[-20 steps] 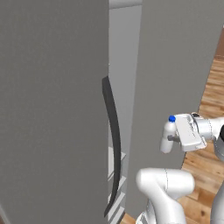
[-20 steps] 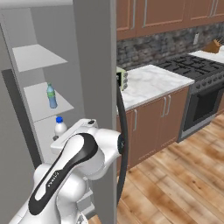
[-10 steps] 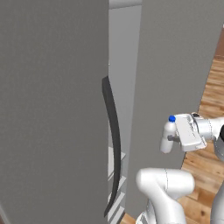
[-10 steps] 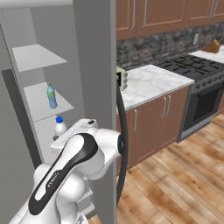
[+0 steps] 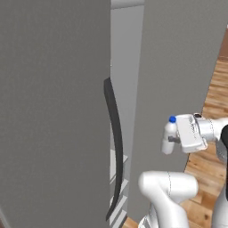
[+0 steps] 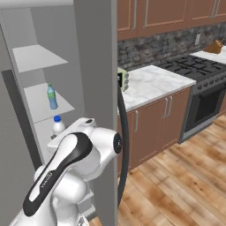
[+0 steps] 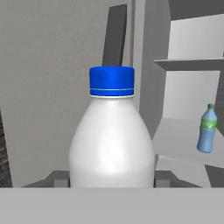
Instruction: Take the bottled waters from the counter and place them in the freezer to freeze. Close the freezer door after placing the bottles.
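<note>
Inside the open freezer (image 6: 95, 57), a blue bottle (image 6: 52, 96) stands shelved; the claw (image 5: 174, 140) grips a bottled water (image 7: 111, 140).

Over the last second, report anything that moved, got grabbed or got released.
The arm shifted slightly. The gripper still holds the white blue-capped bottle upright in front of the open freezer, jaws closed on it, and the small blue bottle still stands on its shelf.
</note>
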